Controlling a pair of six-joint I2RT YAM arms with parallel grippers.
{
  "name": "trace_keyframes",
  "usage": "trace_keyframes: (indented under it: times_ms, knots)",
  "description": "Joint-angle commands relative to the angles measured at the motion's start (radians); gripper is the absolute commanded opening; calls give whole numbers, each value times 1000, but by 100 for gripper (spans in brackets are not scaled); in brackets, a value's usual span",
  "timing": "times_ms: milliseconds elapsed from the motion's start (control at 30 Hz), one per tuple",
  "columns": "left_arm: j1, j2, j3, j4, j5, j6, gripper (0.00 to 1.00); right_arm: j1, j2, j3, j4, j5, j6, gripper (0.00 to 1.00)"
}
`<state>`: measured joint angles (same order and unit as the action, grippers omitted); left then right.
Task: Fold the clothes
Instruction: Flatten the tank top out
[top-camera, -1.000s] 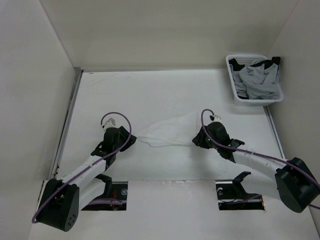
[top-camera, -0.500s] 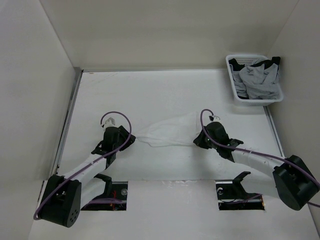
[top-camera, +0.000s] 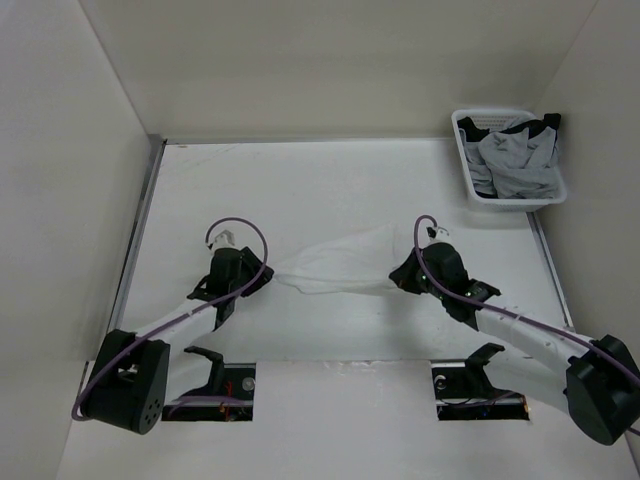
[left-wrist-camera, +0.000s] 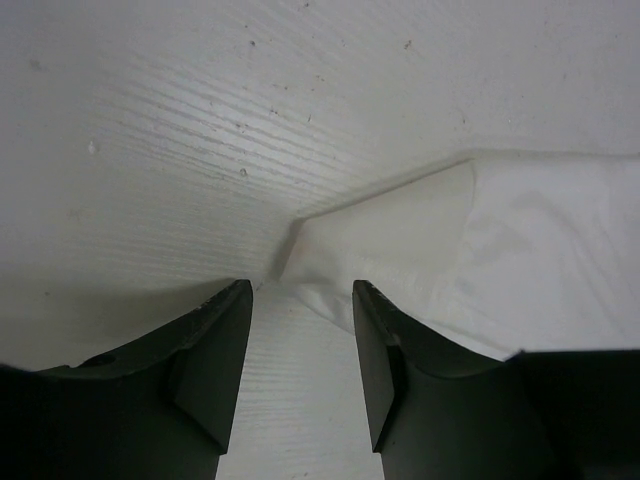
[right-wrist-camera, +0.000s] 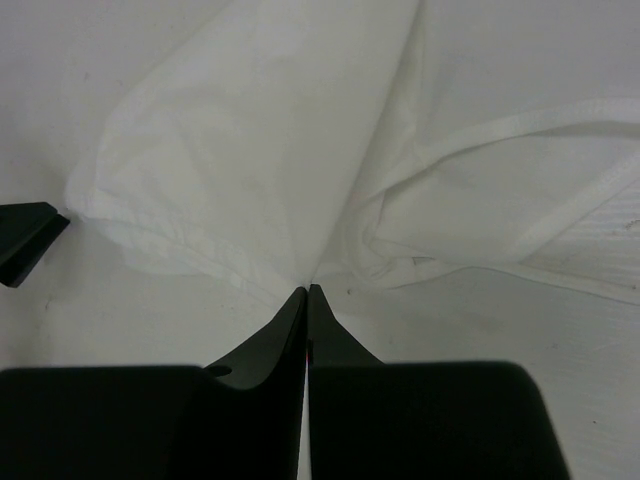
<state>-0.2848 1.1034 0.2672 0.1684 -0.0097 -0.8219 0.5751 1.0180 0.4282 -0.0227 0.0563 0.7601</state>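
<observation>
Sitting in the far right corner of the desk (top-camera: 300, 190), a white slatted basket (top-camera: 466, 160) holds a crumpled grey garment (top-camera: 520, 160) with black fabric (top-camera: 548, 124) showing at its back rim. What lies underneath these is hidden.

The white garment (top-camera: 340, 265) lies spread on the desk between the two arms, well apart from the basket. It tapers to a corner on the left and widens toward the right. Its colour nearly matches the desk, so from above its far outline is hard to trace, and its right end disappears under the right gripper (top-camera: 398, 279).

In the right wrist view the right gripper (right-wrist-camera: 306, 290) has its fingers pressed together, pinching the near hem of the white garment (right-wrist-camera: 270, 150), with creases running to the tips. The left gripper (top-camera: 264, 281) stands spread at the garment's left corner. In its own view the left gripper (left-wrist-camera: 298, 290) has that corner of the white garment (left-wrist-camera: 480, 260) just ahead of the gap, not clasped, and the cloth runs off the right side of the picture.

Behind the garment lies bare desk as far as the back wall. The left wall and a metal strip (top-camera: 140, 230) bound the left side, and the basket sits close to the right wall.
</observation>
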Motion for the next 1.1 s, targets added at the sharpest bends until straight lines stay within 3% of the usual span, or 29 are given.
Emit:
trace_keyframes:
  times_ms: [0, 300, 467, 600, 767, 1067]
  knots:
    - [-7, 38, 38, 60, 11, 6, 42, -10, -13, 3, -2, -1, -12, 3]
    - [-18, 105, 41, 98, -6, 6, 29, -10, -39, -8, 3, -4, -12, 3]
    - [-21, 115, 41, 108, -15, 13, 11, -10, -45, -9, 7, -4, -12, 3]
    - [-23, 84, 61, 111, -26, 20, 3, -5, -71, 1, -2, -4, -13, 2]
    - [-33, -87, 128, 33, -29, 9, 0, 2, -145, 84, -86, 16, -39, 0]
    - [-86, -523, 461, -352, -119, 17, 0, 143, -323, 449, -408, 195, -128, 0]
